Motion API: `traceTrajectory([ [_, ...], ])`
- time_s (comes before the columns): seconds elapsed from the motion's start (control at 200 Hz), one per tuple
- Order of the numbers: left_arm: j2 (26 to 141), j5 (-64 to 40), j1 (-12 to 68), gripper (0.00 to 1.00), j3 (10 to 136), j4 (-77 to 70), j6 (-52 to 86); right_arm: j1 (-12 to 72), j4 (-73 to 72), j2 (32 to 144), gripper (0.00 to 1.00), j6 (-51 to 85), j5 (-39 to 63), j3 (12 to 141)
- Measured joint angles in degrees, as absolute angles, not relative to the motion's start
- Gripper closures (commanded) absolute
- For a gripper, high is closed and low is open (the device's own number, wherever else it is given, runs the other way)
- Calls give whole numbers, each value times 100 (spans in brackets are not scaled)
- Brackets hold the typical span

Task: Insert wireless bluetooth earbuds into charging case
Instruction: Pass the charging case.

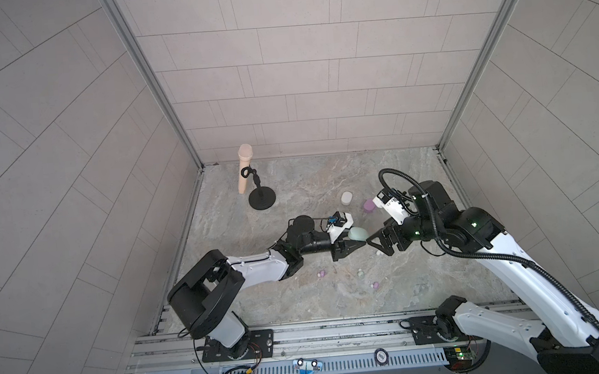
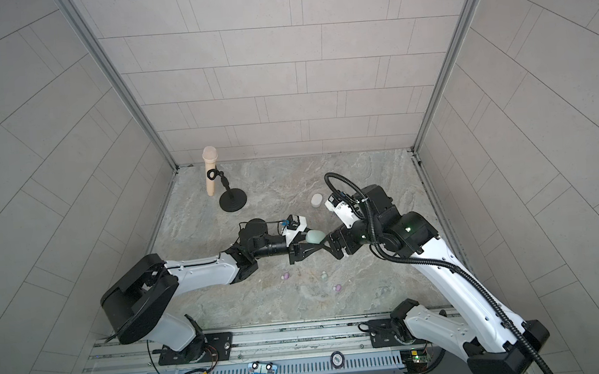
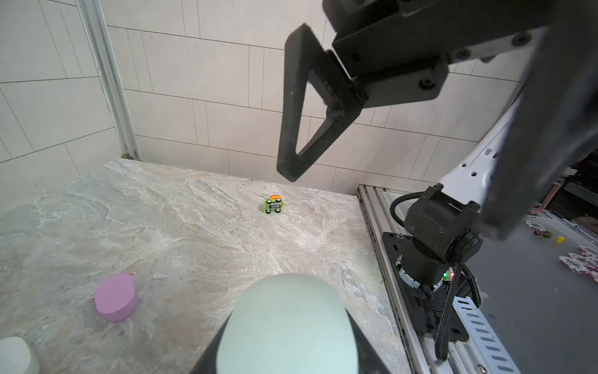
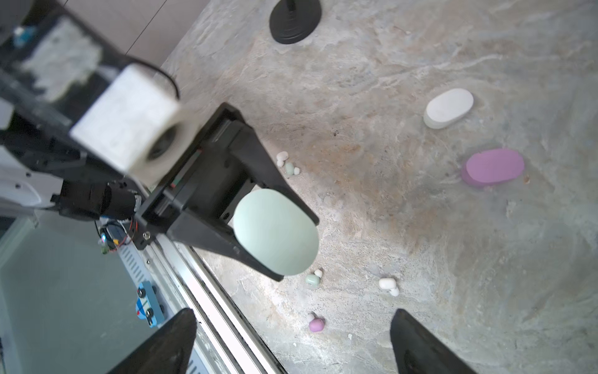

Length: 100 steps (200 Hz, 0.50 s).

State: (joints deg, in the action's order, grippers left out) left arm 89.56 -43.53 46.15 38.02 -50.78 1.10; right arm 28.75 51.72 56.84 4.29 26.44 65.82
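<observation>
Mint case (image 3: 288, 323) sits clamped, apparently unopened, in the left gripper (image 4: 294, 249)'s jaws, the right gripper (image 4: 293, 320)'s jaws wide and empty, earbuds (image 4: 312, 280) all loose on the bench (image 4: 420, 226).

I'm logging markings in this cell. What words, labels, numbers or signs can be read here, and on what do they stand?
"500", as far as it can be made out, on a round chip in the left wrist view.
Round disc by the front rail in both top views: dark print, too small to read.
Mint case, white case, purple case: no marking shows.
</observation>
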Motion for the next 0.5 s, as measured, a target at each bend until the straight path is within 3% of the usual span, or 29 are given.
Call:
traceTrajectory([
  [0.501,8731,-4650,4650,92,3837,-4751,115,3361,4873,6023,11,-311,1997,6514],
])
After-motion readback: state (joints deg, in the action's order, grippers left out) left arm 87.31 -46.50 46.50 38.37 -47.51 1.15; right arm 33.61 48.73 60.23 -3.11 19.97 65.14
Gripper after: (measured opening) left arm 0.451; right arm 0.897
